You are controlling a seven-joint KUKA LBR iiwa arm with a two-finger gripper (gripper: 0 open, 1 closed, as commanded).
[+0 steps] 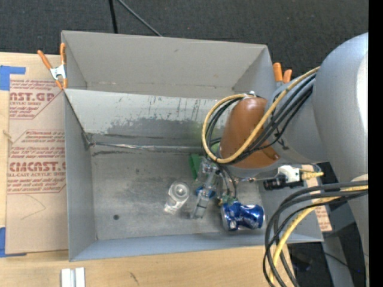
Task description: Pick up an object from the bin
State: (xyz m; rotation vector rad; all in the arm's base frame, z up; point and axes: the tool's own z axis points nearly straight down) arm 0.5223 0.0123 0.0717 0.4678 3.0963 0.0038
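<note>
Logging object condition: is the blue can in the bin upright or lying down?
Lying down: the blue can rests lengthwise on the bin floor, dented, just right of the gripper.

Count of contents, one grey metal bin [161, 64]:

- Clear plastic cup [178, 196]: one, lying on the floor near the middle, toward the near wall.
- Crushed blue can [242, 216]: one, in the near right corner.
- Green item [195, 164]: one, right of centre and farther back than the cup; partly hidden, kind not determinable.
- Small clear piece with a blue part [202, 203]: one, between cup and can; kind not determinable.

Loose things counted: four, no two alike.
</note>
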